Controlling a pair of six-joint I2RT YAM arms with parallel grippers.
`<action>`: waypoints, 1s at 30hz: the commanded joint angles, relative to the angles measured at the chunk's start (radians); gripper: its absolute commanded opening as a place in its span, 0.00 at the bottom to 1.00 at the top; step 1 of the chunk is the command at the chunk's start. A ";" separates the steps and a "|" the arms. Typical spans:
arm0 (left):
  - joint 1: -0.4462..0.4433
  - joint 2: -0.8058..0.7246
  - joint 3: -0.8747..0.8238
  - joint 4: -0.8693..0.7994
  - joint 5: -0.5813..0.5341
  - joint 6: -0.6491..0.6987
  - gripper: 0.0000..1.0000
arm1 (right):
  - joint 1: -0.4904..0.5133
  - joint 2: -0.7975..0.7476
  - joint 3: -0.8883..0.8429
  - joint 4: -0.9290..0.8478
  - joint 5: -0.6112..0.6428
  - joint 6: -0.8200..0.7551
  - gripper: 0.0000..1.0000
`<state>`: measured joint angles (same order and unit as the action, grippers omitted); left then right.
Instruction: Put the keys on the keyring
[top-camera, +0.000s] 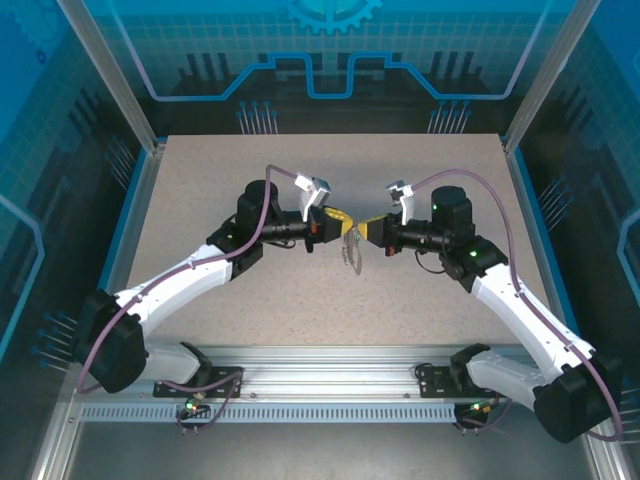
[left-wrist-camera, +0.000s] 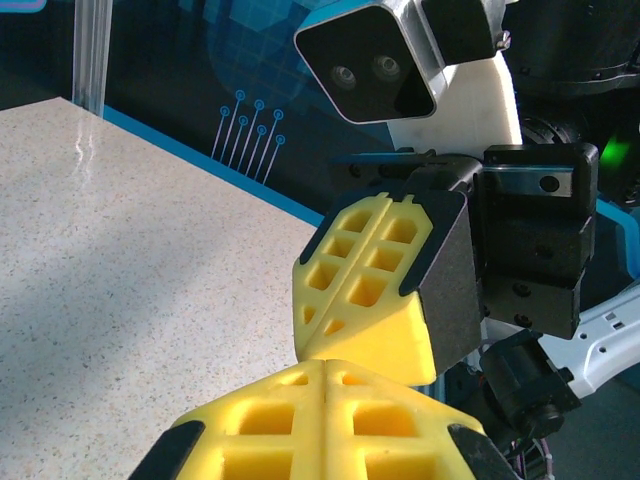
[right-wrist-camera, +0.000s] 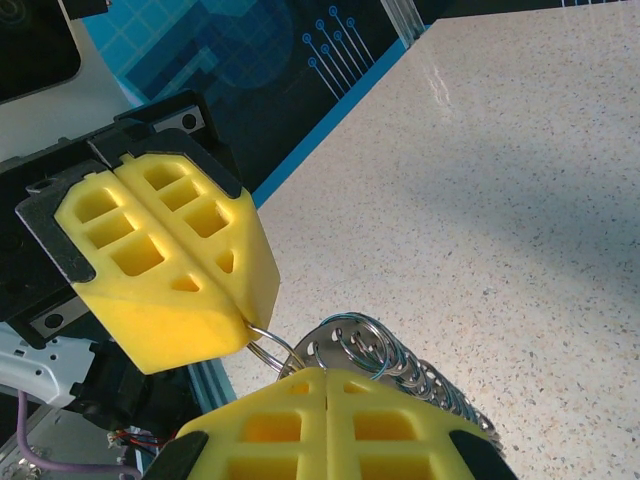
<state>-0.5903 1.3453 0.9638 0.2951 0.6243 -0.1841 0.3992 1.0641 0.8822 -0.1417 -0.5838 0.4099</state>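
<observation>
Speckled bench (top-camera: 200, 200) below, and the keyring (right-wrist-camera: 345, 345) hangs in the air above its middle. Its wire loop is pinched by the left pincer (right-wrist-camera: 250, 312). The right pincer (right-wrist-camera: 325, 378) is pressed together right beside it, maybe gripping too. Can't tell if any key is threaded yet, so I'd guess mid-job.

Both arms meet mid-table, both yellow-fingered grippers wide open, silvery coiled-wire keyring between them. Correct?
Not wide open: both are shut. The right wrist view shows the left gripper with its yellow fingers pressed together, pinching a loop of the silvery coiled-wire keyring. The right gripper is likewise closed. The rest holds.
</observation>
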 joint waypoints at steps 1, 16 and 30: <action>-0.001 -0.028 0.009 0.069 0.017 -0.008 0.00 | -0.001 -0.001 -0.010 -0.024 0.013 0.005 0.05; -0.002 -0.018 0.009 0.098 0.015 -0.034 0.00 | -0.089 -0.121 -0.141 0.238 -0.111 0.147 0.43; -0.001 -0.008 0.018 0.111 0.025 -0.052 0.00 | -0.040 -0.069 -0.190 0.457 -0.106 0.190 0.44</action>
<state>-0.5903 1.3453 0.9638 0.3500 0.6250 -0.2249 0.3450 0.9806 0.6865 0.2363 -0.6891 0.5873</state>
